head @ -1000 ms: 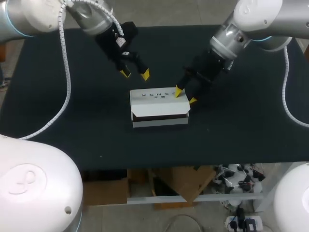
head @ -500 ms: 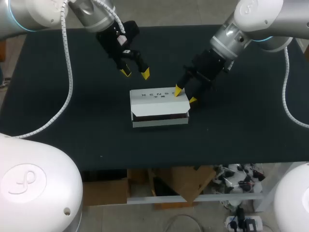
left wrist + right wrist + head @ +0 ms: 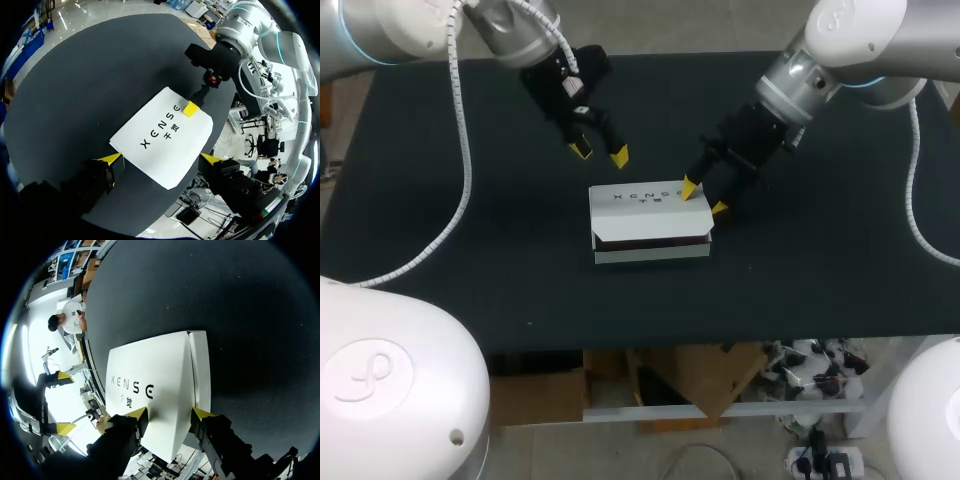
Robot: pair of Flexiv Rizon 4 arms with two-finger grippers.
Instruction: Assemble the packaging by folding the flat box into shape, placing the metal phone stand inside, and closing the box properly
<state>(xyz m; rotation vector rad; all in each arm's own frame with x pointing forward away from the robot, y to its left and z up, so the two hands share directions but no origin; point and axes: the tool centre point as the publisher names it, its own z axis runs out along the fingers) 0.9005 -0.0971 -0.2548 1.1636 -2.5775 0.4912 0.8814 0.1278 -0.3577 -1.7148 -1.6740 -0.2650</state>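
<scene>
Box (image 3: pixel 648 222) interior not visible: just a dark slit under the lid on the side facing the table's (image 3: pixel 840 280) near edge, contents unknown. Right gripper (image 3: pixel 705 198): can't tell if it touches the lid. In the right wrist view its fingers (image 3: pixel 136 415) cover the box's nearest edge. Table's far corners sit under both arms.

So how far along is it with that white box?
The white cardboard box is folded into shape, lid down, but a dark gap shows along its front. The right gripper rests a tip on the lid; the left gripper hovers open beyond it. No stand visible; closing remains.
</scene>
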